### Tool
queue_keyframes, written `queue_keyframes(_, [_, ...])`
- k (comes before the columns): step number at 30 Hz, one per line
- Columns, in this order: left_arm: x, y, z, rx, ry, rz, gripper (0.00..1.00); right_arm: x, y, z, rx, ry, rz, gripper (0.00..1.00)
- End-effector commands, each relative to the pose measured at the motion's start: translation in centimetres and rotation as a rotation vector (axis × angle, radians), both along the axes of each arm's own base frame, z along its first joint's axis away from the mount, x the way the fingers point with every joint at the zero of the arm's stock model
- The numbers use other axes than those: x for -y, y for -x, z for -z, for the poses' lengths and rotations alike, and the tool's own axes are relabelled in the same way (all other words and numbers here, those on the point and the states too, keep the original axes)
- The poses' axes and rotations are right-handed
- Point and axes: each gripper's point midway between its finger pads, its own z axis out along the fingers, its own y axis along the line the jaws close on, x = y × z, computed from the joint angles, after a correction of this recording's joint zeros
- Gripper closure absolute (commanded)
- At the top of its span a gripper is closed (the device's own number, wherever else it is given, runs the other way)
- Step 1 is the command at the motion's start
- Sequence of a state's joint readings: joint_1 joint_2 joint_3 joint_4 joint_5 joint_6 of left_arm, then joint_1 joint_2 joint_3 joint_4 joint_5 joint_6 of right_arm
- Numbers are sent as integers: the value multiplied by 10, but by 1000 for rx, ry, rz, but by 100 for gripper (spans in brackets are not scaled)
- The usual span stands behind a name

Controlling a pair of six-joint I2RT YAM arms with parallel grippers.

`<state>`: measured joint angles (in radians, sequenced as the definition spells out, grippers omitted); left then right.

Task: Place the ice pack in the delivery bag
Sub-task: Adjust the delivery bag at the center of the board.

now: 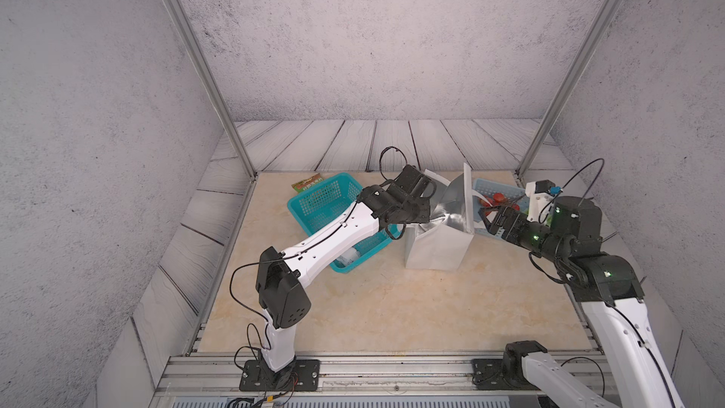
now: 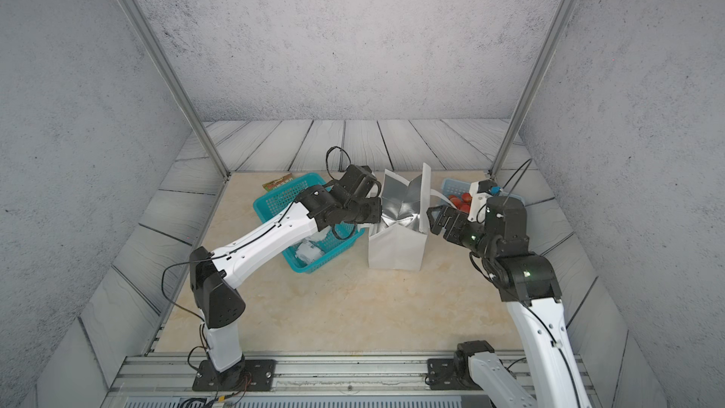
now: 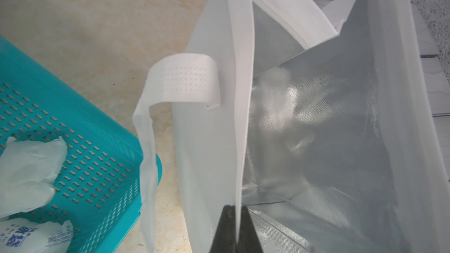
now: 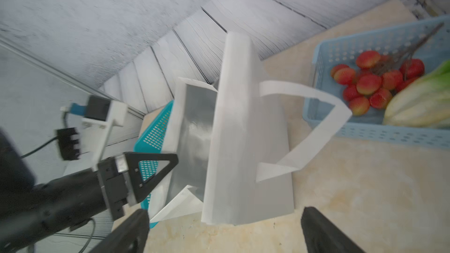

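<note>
In both top views my left tool point(image 1: 425, 210) point(image 2: 377, 206) sits at the rim of the delivery bag point(image 1: 435, 247), which stands upright on the tabletop point(image 1: 353, 308) between my two tools. My right tool point(image 1: 491, 221) hangs spread just beside the opposite wall. From my left wrist, the left tool is pressed together, pinching the bag's white wall, and the ice pack point(image 3: 34, 237) lies in the teal basket point(image 3: 85, 122) beside it. From my right wrist, the right tool's fingers point(image 4: 136, 227) stand wide apart, with the bag just ahead.
</note>
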<state>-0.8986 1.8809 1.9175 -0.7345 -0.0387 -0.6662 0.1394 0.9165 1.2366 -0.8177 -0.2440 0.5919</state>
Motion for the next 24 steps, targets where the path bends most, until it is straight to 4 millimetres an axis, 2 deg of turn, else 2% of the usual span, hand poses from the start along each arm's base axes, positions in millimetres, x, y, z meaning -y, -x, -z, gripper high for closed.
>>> queue_keyframes(1, [-2, 4, -28, 111, -1, 23, 100, 14, 17, 26, -187, 71, 98, 1])
queue_keyframes(5, [-1, 7, -38, 143, 11, 32, 100, 30, 9, 25, -230, 219, 165, 1])
queue_keyframes(9, [3, 11, -48, 164, 32, 57, 100, 12, -18, 12, -163, 218, 70, 1])
queue_keyframes(13, [3, 14, -58, 190, 48, 75, 100, 23, -29, 36, -237, 262, 138, 1])
queue_keyframes(18, [2, 16, -62, 203, 50, 85, 100, -2, -35, 44, -276, 146, 82, 1])
queue_keyframes(20, [3, 16, -61, 202, 50, 90, 100, -9, -35, 41, -258, 115, 50, 1])
queue_keyframes(22, [3, 16, -61, 202, 49, 90, 100, -26, -33, 27, -183, 41, -35, 1])
queue_keyframes(23, [3, 16, -60, 202, 47, 90, 100, -40, -33, 8, -97, -21, -102, 1])
queue_keyframes(24, [3, 16, -60, 202, 49, 93, 100, -46, -30, 0, -47, -65, -129, 1])
